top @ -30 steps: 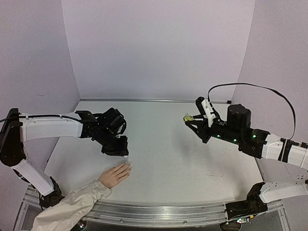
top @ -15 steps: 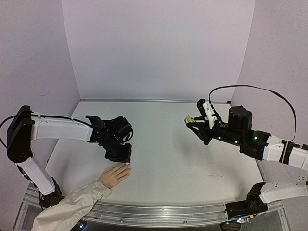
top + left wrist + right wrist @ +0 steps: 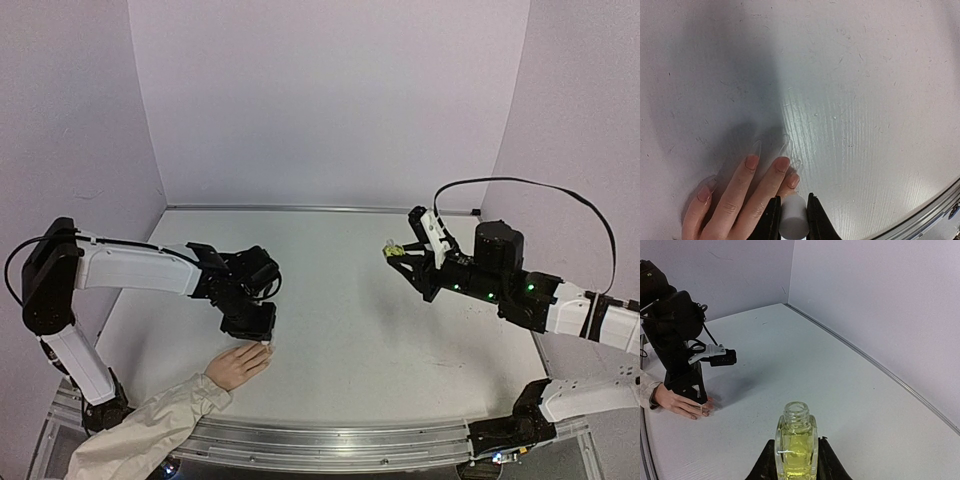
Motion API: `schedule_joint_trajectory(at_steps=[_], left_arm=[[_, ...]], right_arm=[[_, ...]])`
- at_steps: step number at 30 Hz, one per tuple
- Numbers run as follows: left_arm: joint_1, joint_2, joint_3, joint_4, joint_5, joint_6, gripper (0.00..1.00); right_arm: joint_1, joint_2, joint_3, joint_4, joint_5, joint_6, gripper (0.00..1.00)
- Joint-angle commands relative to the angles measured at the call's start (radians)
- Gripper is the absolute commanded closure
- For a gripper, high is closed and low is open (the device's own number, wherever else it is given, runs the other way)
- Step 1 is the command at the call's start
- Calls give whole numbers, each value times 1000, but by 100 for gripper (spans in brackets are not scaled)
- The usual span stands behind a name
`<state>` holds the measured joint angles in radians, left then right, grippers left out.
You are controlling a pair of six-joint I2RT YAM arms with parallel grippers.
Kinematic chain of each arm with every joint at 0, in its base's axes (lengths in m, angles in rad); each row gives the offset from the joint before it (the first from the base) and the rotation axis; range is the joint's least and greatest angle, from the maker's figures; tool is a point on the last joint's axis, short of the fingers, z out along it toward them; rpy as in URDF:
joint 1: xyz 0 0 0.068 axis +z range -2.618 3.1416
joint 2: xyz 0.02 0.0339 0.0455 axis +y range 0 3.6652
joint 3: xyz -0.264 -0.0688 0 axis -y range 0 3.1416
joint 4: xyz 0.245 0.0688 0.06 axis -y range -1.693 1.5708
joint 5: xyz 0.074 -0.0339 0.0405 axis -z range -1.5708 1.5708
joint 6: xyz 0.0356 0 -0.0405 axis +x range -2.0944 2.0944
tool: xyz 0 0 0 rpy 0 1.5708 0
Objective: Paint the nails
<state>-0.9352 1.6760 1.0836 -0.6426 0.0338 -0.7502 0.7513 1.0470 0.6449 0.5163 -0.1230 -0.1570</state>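
A pale peach hand (image 3: 238, 365) with a beige sleeve (image 3: 150, 430) lies flat near the table's front left. In the left wrist view its nails (image 3: 782, 163) look pinkish, on four fingers side by side. My left gripper (image 3: 262, 338) is shut on a white cap (image 3: 793, 216), held right over the tip of the rightmost finger (image 3: 793, 180); any brush under the cap is hidden. My right gripper (image 3: 395, 250) is shut on a small open bottle of yellow-green liquid (image 3: 796, 440), held upright above the table's right half. The hand also shows in the right wrist view (image 3: 682, 402).
The white table (image 3: 340, 320) is walled by lilac panels at the back and sides. A metal rail (image 3: 340, 440) runs along the front edge, close to the hand. A black cable (image 3: 540, 185) loops above the right arm.
My left gripper has moved right and down toward the front, from just beyond the hand to over its fingertips. The right gripper with the bottle has barely shifted.
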Motion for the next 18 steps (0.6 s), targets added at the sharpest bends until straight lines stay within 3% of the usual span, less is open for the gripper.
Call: schedule_joint_trajectory(at_steps=[1, 18], left_arm=[[-4, 5, 50, 29, -24, 20, 100], [-4, 33, 59, 31, -18, 30, 100]], right_arm=[[0, -15, 1, 62, -9, -7, 100], [0, -7, 2, 62, -16, -6, 100]])
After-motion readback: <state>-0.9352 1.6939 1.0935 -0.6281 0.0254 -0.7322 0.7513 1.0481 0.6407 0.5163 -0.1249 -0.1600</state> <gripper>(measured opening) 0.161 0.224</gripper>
